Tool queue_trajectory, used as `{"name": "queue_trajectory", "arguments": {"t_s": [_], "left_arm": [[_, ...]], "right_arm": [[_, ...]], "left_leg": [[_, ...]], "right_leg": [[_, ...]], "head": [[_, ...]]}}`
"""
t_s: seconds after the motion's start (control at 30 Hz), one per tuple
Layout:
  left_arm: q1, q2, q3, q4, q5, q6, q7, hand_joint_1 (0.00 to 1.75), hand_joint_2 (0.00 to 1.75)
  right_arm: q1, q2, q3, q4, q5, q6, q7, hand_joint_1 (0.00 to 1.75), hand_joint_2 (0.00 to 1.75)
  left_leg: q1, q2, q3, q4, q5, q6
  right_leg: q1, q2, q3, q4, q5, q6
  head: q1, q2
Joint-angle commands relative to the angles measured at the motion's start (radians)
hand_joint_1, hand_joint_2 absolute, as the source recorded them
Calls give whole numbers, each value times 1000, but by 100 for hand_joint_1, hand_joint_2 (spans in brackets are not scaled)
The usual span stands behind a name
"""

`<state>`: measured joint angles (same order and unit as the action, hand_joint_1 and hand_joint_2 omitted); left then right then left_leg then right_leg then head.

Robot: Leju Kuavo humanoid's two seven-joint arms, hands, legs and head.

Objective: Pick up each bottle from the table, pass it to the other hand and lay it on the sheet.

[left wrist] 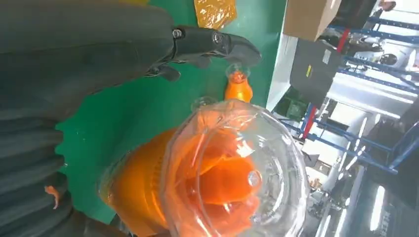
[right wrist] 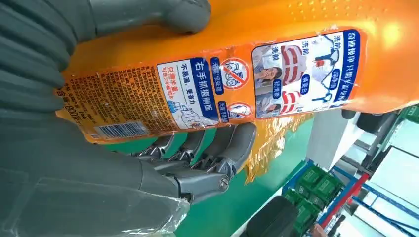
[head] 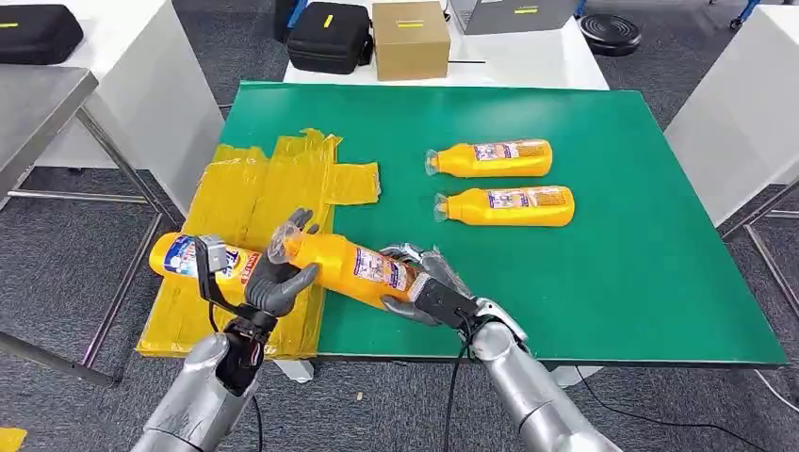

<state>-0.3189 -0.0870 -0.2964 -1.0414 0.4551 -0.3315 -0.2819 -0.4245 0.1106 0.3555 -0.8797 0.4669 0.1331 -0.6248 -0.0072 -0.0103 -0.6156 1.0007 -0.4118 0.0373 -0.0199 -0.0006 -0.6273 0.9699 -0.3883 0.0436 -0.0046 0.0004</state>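
My right hand (head: 429, 287) grips an orange bottle (head: 363, 266) by its bottom end and holds it level above the table's front edge, clear cap pointing left. The label (right wrist: 237, 74) fills the right wrist view, with my fingers (right wrist: 207, 153) wrapped under it. My left hand (head: 281, 278) is at the bottle's neck, fingers spread above and below it without closing; the cap (left wrist: 232, 168) looms close in the left wrist view. A second bottle (head: 203, 259) lies on the yellow sheet (head: 273, 179). Two more bottles (head: 495, 158) (head: 509, 205) lie on the green table (head: 612, 282).
The yellow sheet hangs over the green table's left edge. Behind the table stand a cardboard box (head: 411, 38) and a black case (head: 328, 36) on a white table. A metal table (head: 38, 104) is at the left, another white table at the right.
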Motion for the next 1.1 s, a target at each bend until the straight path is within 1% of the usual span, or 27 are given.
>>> {"name": "queue_trajectory", "arguments": {"t_s": [0.03, 0.07, 0.1, 0.17, 0.2, 0.27, 0.3, 0.37, 0.4, 0.47, 0.5, 0.53, 0.57, 0.6, 0.67, 0.77, 0.93, 0.97, 1.07, 1.1], "left_arm": [[-11, 26, -24, -12, 8, -5, 6, 0, 175], [-7, 24, -31, -20, 9, -11, 6, 0, 175], [-3, 22, -32, -28, 14, -13, 8, 0, 175], [6, 18, -35, -53, 34, -24, 7, 0, 175], [5, 16, -36, -55, 34, -23, 7, 0, 175], [5, 16, -36, -55, 34, -23, 7, 0, 175], [5, 16, -36, -55, 34, -23, 7, 0, 175], [5, 16, -36, -55, 34, -23, 7, 0, 175], [5, 16, -36, -55, 34, -23, 7, 0, 175], [5, 16, -36, -55, 34, -23, 7, 0, 175], [5, 16, -36, -55, 34, -23, 7, 0, 175], [5, 16, -36, -55, 34, -23, 7, 0, 175], [12, 15, -35, -75, 59, -36, 2, 0, 175], [16, 10, -34, -90, 73, -42, 0, 0, 175], [28, -2, -34, -132, 99, -40, -11, 0, 175], [26, -6, -66, -167, 115, -34, -4, 0, 175], [17, -7, -106, -149, 99, -20, 1, 0, 175], [14, -9, -109, -143, 101, -18, 3, 0, 175], [-4, -15, -124, -126, 99, -10, 4, 0, 175], [-11, -15, -129, -117, 106, -10, 9, 0, 175]], "right_arm": [[-30, 14, -18, 78, 10, -12, 7, 175, 175], [-32, 15, -19, 83, 12, -15, 8, 175, 175], [-35, 17, -19, 88, 21, -27, 17, 175, 175], [-36, 20, -26, 94, 22, -33, 18, 175, 175], [-35, 19, -26, 95, 22, -33, 18, 175, 175], [-35, 19, -26, 95, 22, -33, 18, 175, 175], [-35, 19, -26, 95, 22, -33, 18, 175, 175], [-35, 19, -26, 95, 22, -33, 18, 175, 175], [-35, 19, -26, 95, 22, -33, 18, 175, 175], [-35, 19, -26, 95, 22, -33, 18, 175, 175], [-35, 19, -26, 95, 22, -33, 18, 175, 175], [-35, 19, -26, 95, 22, -33, 18, 175, 175], [-36, 20, -29, 98, 23, -36, 20, 175, 175], [-35, 19, -31, 100, 23, -37, 20, 175, 175], [-34, 20, -38, 108, 16, -37, 20, 175, 175], [-37, 23, -54, 124, 2, -38, 13, 175, 175], [-27, 22, -74, 103, -11, -40, 4, 175, 175], [-25, 23, -75, 99, -12, -41, 4, 175, 175], [-23, 29, -81, 88, -19, -35, 1, 175, 175], [-23, 31, -80, 86, -20, -34, 0, 175, 175]], "left_leg": [[1, 1, 4, 0, -2, -2], [0, 1, 2, 0, -1, -1], [1, 2, 5, 0, -3, -2], [1, 1, 3, 0, -2, -1], [1, 2, 5, 0, -3, -2], [1, 0, 2, 0, -1, -1], [2, 1, 5, 1, -3, -2], [1, 1, 2, 0, -1, -1], [1, 1, 5, 0, -3, -2], [1, 1, 3, 0, -1, -1], [1, 1, 5, 1, -3, -2], [1, 1, 4, 0, -2, -2], [1, 0, 3, 0, -1, -1], [1, 1, 5, 1, -3, -2], [0, 0, 2, 0, -1, -1], [2, 0, 5, 1, -3, -2], [1, 0, 2, 0, -1, -1], [2, 0, 5, 1, -3, -2], [1, -1, 2, 0, -1, -1], [2, 0, 5, 1, -3, -2]], "right_leg": [[1, 0, 4, 0, -2, -2], [1, 0, 2, 0, -1, -1], [2, 1, 5, 0, -2, -2], [1, 1, 3, 0, -1, -1], [2, 1, 5, 0, -3, -2], [1, 0, 2, 0, -1, -1], [2, 0, 5, 0, -3, -2], [1, 0, 2, 0, -1, -1], [1, 1, 5, 0, -2, -2], [1, 0, 2, 0, -1, -1], [2, 0, 5, 0, -2, -2], [1, 0, 4, 0, -2, -2], [1, 0, 2, 0, -1, -1], [2, 1, 5, 0, -2, -2], [1, 0, 2, 0, -1, -1], [2, -1, 5, 0, -3, -2], [1, -1, 3, 0, -1, -1], [2, -1, 5, 0, -3, -2], [1, -1, 2, 0, -1, -1], [2, -1, 5, 0, -3, -2]], "head": [[0, 0], [0, 0], [0, 0], [0, 0], [0, 0], [0, 0], [0, 0], [0, 0], [0, 0], [0, 0], [0, 0], [0, 0], [0, 0], [0, 0], [0, 0], [0, 0], [0, 0], [0, 0], [0, 0], [0, 0]]}}
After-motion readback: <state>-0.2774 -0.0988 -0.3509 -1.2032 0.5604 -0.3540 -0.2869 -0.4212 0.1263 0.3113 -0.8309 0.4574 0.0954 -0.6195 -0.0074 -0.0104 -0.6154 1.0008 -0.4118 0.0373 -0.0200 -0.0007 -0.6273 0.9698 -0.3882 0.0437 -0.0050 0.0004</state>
